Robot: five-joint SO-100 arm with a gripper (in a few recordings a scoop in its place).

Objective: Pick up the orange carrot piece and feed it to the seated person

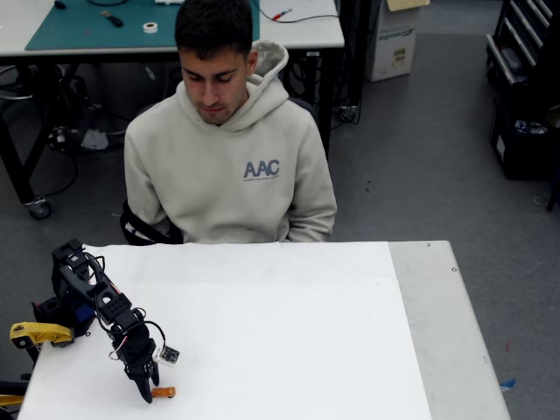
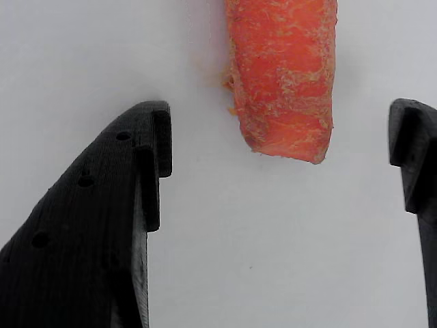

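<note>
The stubby bright-orange carrot piece [image 2: 283, 78] lies flat on the white table [image 1: 289, 332], just ahead of the black two-finger hand [image 2: 280, 157], whose jaws stand wide apart and empty to straddle it. Across the table, well apart from the carrot, the seated person in a beige hoodie [image 1: 229, 149] looks down, apparently awaiting the feed.

fixed view high, facing table [image 1: 262, 306]; wrist view close above carrot [image 2: 283, 75].
</note>
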